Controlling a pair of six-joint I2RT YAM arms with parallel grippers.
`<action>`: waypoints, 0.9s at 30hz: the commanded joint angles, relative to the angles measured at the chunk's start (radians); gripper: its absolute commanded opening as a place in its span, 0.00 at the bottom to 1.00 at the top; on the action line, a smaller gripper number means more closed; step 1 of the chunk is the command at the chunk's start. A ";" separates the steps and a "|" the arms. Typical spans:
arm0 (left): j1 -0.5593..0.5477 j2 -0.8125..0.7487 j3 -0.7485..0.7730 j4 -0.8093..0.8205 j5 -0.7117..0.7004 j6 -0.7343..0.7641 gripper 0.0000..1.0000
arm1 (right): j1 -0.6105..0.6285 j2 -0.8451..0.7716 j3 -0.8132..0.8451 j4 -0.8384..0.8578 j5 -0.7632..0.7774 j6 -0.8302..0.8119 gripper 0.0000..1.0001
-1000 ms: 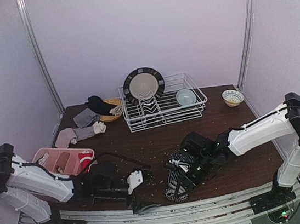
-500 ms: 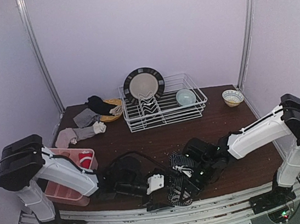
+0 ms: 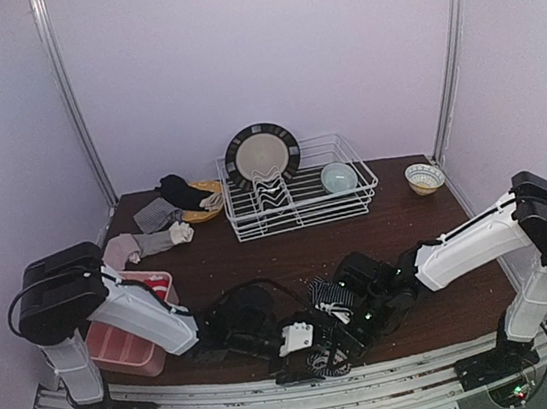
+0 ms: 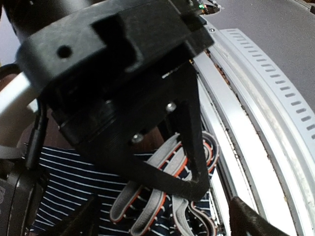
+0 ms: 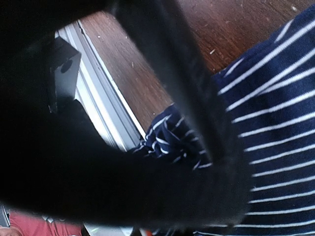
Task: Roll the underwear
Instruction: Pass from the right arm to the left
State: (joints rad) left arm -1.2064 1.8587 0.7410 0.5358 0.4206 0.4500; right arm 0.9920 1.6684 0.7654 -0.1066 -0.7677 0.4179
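Observation:
The navy-and-white striped underwear lies bunched at the table's near edge, between my two grippers. In the left wrist view its grey-and-orange waistband is folded into several loops. My left gripper is open beside its left side, its fingers wide apart around the waistband. My right gripper sits on the cloth from the right, its black tip closed down on the waistband. The right wrist view shows striped cloth behind its dark finger.
A pink tray holding red cloth stands at the left. Grey and black garments lie at the back left by a yellow dish. A white wire rack holds a plate and bowl. The metal rail borders the near edge.
My left arm has swung right from beside the pink tray, and its gripper now reaches the striped underwear. The right gripper has stayed on the cloth.

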 commanded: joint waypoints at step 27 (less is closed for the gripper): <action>0.013 0.006 0.059 -0.169 0.037 -0.037 0.00 | 0.020 -0.331 -0.032 -0.171 0.270 -0.006 0.50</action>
State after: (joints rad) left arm -1.2076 1.8950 0.7864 0.4488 0.4427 0.4606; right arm 1.0054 1.4429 0.7601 -0.2146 -0.6605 0.4168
